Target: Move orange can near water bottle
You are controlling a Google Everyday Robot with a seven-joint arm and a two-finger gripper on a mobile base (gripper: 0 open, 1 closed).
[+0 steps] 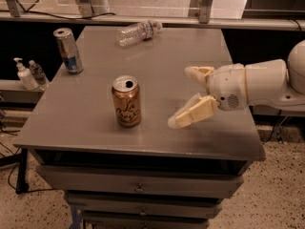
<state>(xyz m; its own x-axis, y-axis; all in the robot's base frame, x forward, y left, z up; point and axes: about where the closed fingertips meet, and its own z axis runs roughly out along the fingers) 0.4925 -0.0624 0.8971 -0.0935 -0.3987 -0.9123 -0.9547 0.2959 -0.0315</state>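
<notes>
Upright copper-orange can (127, 101), dark script, silver top; gripper (180, 97) near it, jaws spread.

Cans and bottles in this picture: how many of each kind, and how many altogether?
Cans: 2, the orange can and a silver-and-blue can.
Bottles: 3, the water bottle lying down, a white pump bottle and a small clear bottle.
Total: 5.
The gripper hovers beside the orange can, not touching it, fingers open.
</notes>
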